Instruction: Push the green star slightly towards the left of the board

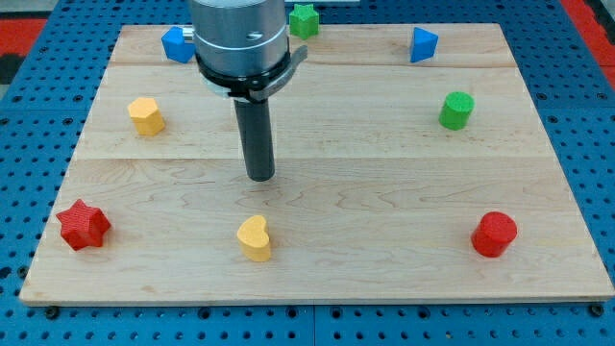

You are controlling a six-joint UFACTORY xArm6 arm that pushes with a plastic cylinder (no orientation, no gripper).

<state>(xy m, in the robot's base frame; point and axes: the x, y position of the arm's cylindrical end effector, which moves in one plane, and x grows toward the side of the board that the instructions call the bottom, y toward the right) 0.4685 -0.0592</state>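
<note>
Near the middle of the wooden board (384,154), a little toward the view's left, my tip (260,178) rests on bare wood, touching no block; it is a plain dark rod that holds nothing. Straight below it toward the view's bottom sits the yellow heart (255,238), near but apart. Up and to the view's right of my tip, at the board's top edge and partly hidden behind the arm's grey housing (240,38), is the green star (304,19); its exact outline is hard to make out. On the other side of the housing, up and to the view's left, a blue block (178,44) lies at the top edge, its shape unclear. Left of my tip is a yellow hexagonal block (146,115), and far down-left a red star (84,225). To the right, well apart, stand a green cylinder (456,111), a blue triangular block (422,44) above it, and a red cylinder (494,234) low on the right.
</note>
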